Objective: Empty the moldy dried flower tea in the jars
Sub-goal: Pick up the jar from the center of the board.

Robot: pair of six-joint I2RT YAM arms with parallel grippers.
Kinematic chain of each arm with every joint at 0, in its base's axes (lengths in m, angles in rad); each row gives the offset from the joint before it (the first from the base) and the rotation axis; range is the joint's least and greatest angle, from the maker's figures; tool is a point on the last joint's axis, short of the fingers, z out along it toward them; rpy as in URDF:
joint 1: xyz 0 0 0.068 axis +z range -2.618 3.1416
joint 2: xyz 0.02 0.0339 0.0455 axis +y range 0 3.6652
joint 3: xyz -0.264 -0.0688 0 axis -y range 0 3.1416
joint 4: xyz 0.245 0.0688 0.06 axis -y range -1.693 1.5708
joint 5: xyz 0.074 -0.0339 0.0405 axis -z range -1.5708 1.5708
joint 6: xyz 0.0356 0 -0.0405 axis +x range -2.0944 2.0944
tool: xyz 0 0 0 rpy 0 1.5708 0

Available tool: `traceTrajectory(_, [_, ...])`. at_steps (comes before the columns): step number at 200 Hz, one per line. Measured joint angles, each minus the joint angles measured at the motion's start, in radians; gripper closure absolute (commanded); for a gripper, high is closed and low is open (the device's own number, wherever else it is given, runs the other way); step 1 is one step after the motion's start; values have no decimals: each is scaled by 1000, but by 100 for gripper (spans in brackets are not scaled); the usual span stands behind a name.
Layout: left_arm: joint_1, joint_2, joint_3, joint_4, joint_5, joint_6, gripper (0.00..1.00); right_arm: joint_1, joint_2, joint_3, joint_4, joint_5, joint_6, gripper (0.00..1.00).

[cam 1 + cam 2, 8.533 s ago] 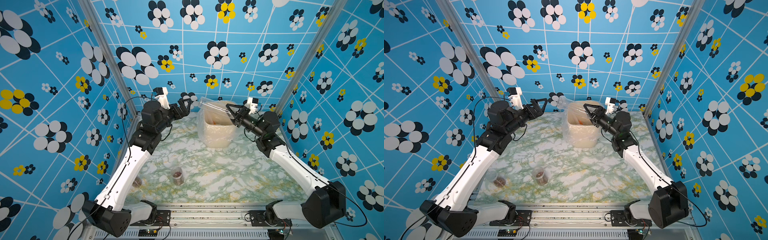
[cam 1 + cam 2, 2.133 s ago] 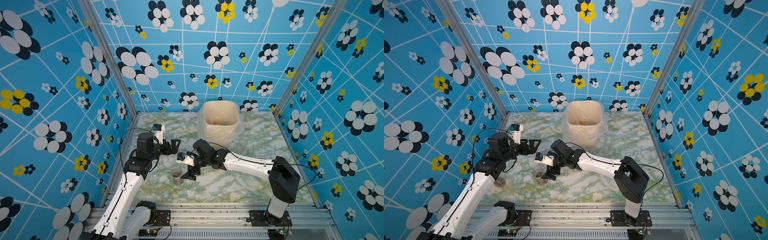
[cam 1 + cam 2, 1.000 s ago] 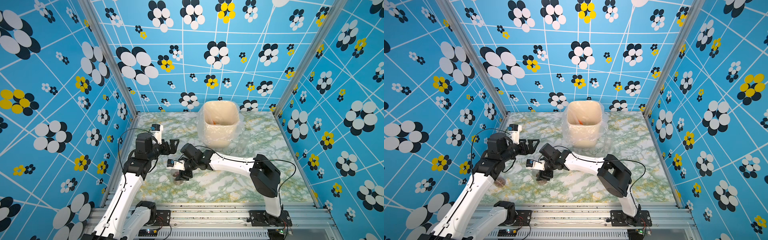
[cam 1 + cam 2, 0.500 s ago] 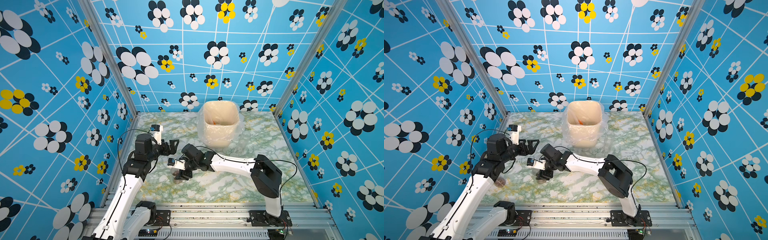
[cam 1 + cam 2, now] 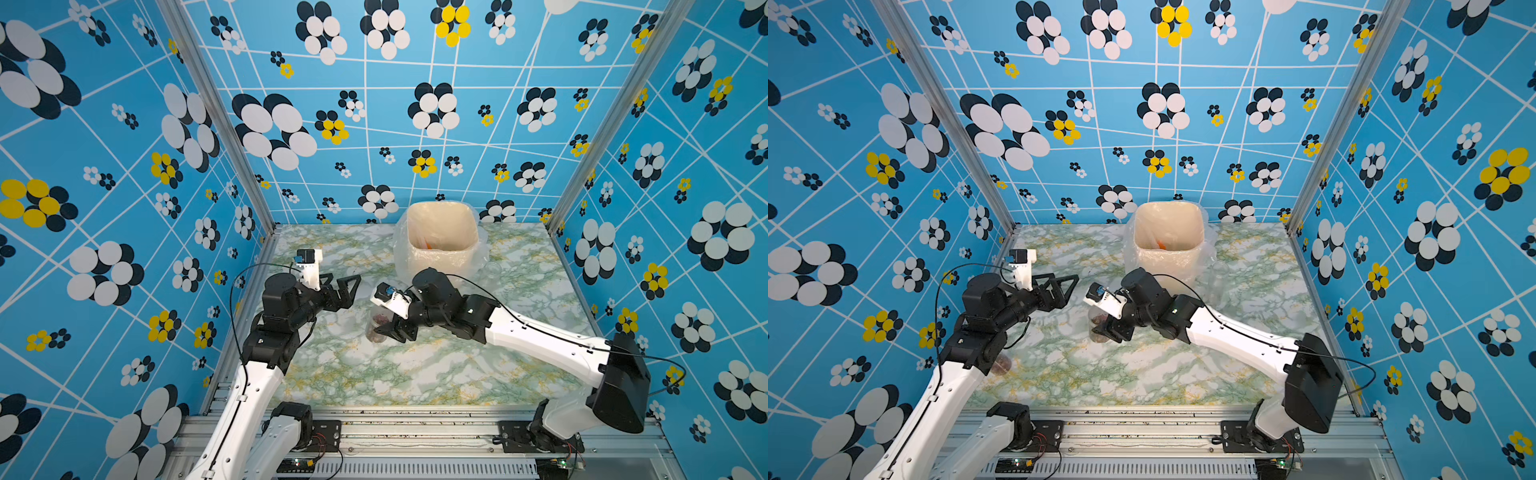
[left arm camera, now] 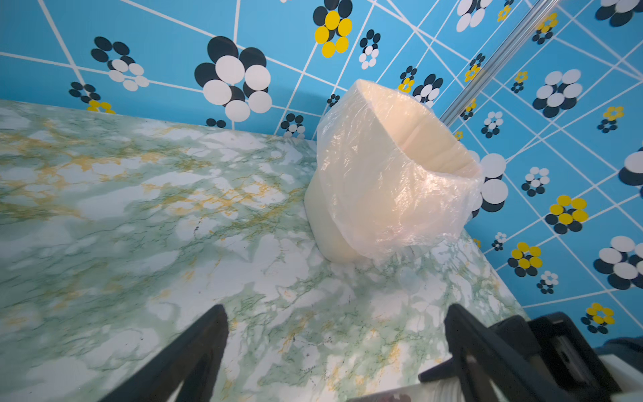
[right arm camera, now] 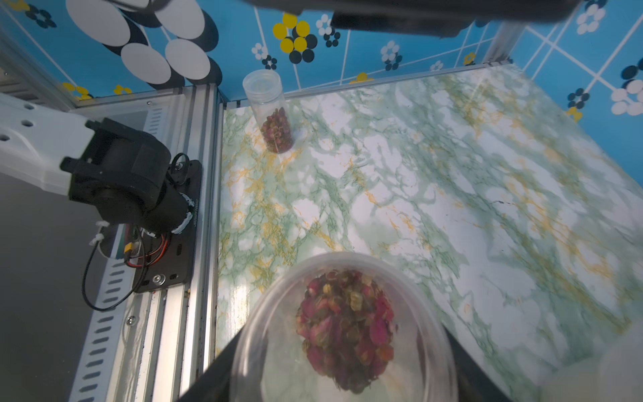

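Blue flower-patterned walls (image 5: 374, 104), green marbled tabletop (image 5: 415, 374)

We are looking into a lab robot cell: printed flower panels (image 5: 124, 166) wall in a marble-film table (image 5: 415, 374), aluminium posts (image 5: 219, 116) frame it, and two arms (image 5: 540, 340) are bolted to a slotted rail (image 5: 415, 430) with bare wiring (image 7: 132, 257) beside it.

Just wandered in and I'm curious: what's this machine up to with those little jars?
The right gripper is closed around a jar of reddish dried flower tea at mid-table. The left gripper hangs open and empty beside it. A second jar of tea stands near the left arm, at the table's front corner. An empty jar sits by the lined bin at the back.
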Motion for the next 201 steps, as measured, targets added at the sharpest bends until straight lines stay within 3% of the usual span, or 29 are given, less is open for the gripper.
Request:
traceTrajectory(25, [-43,0,-10,70,32,-31,1,-35,-80,0,-58,29,42,76])
traceTrajectory(72, [-299,2,-45,176,-14,30,1,-149,-160,18,-229,59,122,79])
traceTrajectory(103, [-412,30,-91,246,-48,107,1,-241,-177,56,-348,59,165,80])
traceTrajectory(148, [-528,74,-161,335,-74,241,1,-331,-205,76,-402,-27,259,81])
traceTrajectory(201, [-628,117,-190,388,-133,377,1,-343,-208,75,-353,-135,427,85])
